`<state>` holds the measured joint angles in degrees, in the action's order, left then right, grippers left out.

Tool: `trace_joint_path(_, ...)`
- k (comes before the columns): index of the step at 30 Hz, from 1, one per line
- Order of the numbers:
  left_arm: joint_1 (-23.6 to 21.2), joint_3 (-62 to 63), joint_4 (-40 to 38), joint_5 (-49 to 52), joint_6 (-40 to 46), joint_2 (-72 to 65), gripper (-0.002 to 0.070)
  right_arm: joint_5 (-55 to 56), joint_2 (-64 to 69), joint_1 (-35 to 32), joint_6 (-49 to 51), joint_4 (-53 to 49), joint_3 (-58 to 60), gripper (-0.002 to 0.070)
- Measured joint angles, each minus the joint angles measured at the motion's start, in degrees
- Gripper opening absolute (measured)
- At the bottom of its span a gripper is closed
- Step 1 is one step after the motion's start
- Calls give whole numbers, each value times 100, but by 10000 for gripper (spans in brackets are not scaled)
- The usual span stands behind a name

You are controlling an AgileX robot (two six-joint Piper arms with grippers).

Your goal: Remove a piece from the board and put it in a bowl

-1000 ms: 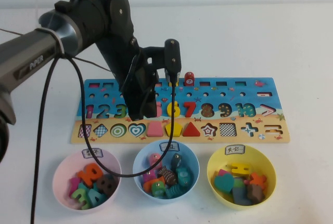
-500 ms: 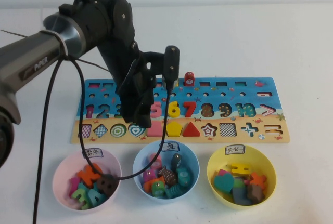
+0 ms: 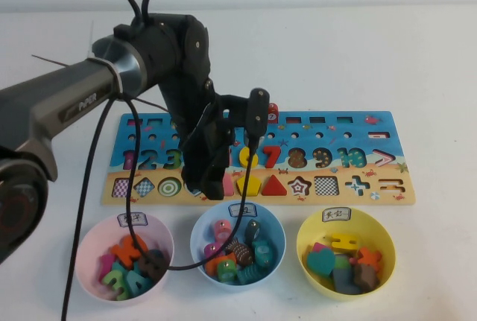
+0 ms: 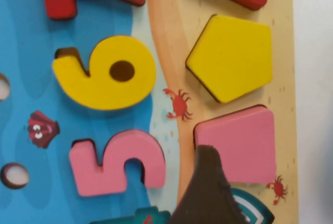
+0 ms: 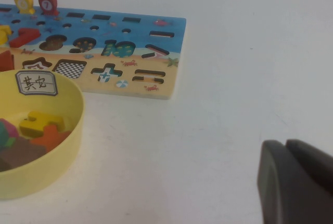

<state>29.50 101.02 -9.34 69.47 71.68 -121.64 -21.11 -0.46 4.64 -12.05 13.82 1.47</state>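
- A plain white surface [image 3: 417, 60] fills the scene, with a pale wall behind it.
- A long wooden board [image 3: 387, 187] lies across the middle, blue along its far part and tan along the near strip, set with coloured numbers and shapes.
- Three bowls stand in a row just in front of the board: a pink bowl [image 3: 88, 243] on the left, a light blue bowl [image 3: 200, 233] in the middle, and the yellow bowl [image 3: 376, 233] on the right, which has a small white label at its rim and already holds several pieces.
- The pink piece [image 4: 242, 143], four-sided with rounded corners, sits in its cut-out on the tan strip, next to the yellow pentagon [image 4: 231, 57]. It has not been lifted.
- The left end effector [image 3: 211, 183] hangs low over the board's tan strip, directly above the pink piece. Its jaws are spread wide and hold nothing. In the left wrist view one dark fingertip [image 4: 208, 193] overlaps the piece's edge on the side facing the pink number 5 [image 4: 117, 161].
- The piece lies straight below the left end effector, so the grasp likely needs only a short descent and a close.
- The yellow bowl is well off to the right of the piece, past the blue bowl.
- The right end effector [image 5: 296, 182] is parked on bare surface to the right of the board, well apart from the piece; its jaws are shut and hold nothing.
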Motion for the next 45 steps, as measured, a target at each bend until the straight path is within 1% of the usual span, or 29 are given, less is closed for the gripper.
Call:
trace_joint_path(6, 58, 10, 21, 0, 0, -85, 449, 0, 0, 0, 0, 0, 0, -18)
trace_joint_path(45, 60, 10, 137, -209, 63, -210, 449, 0, 0, 0, 0, 11, 0, -18)
